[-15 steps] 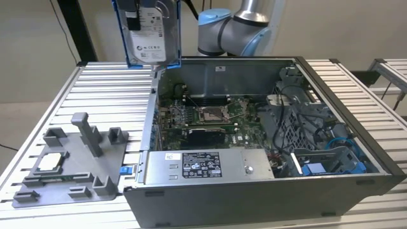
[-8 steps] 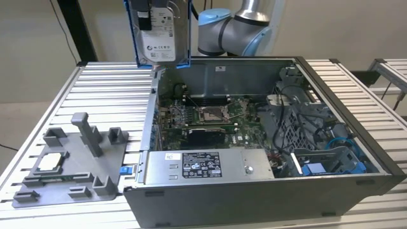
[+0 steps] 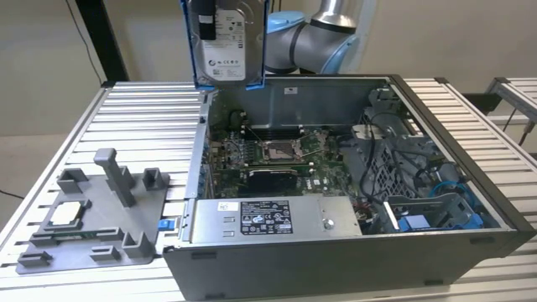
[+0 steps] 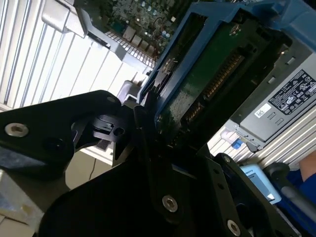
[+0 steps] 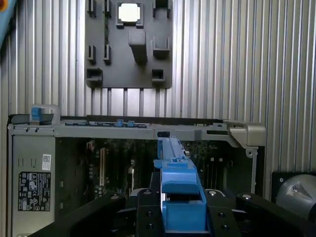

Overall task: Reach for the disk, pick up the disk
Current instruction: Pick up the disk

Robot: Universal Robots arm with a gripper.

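Judging by the exterior view, reach and pick-up look done: the disk (image 3: 225,41) is held upright, well above the open computer case (image 3: 353,207) on the table (image 3: 143,126). Claw (image 5: 181,207) is clamped on disk's blue bracket; nothing seems left.

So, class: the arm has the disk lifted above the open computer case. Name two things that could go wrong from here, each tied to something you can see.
1. The gripper holds the disk by one edge of its blue bracket; a slip could drop it onto the motherboard below.
2. The disk hangs near the case wall, so a sideways move might knock it.
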